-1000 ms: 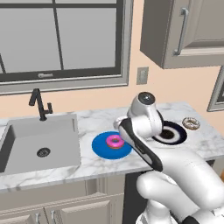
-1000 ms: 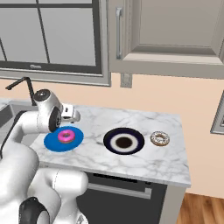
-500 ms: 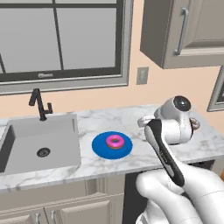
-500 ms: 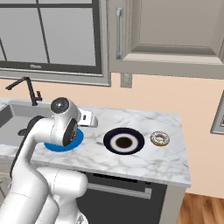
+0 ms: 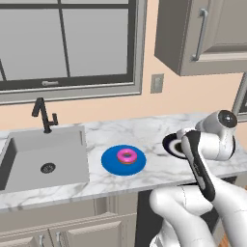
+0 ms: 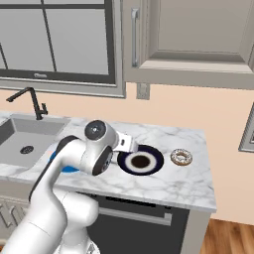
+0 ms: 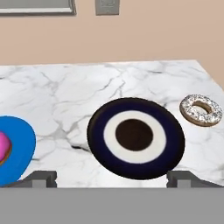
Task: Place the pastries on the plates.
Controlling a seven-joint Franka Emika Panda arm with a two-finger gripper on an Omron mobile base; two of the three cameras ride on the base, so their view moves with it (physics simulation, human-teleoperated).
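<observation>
The gripper [image 7: 111, 178] is hovering above the marble counter [image 7: 65, 92], aimed at the dark plate [image 7: 135, 136]. Its two fingertips [image 7: 41, 177] are standing wide apart with nothing between them, so the pincer is released.

The dark plate is lying flat on the counter, showing a white ring and a brown centre, and is carrying nothing. The glazed donut [image 7: 201, 109] is resting directly on the counter just beside that plate, on the side away from the sink [image 5: 46, 159], apart from the plate rim.

The pink donut [image 5: 127, 156] is sitting in the middle of the blue plate [image 5: 112, 164], which is lying between the sink and the dark plate. In the right base view the arm is covering most of the blue plate [image 6: 67, 168].
</observation>
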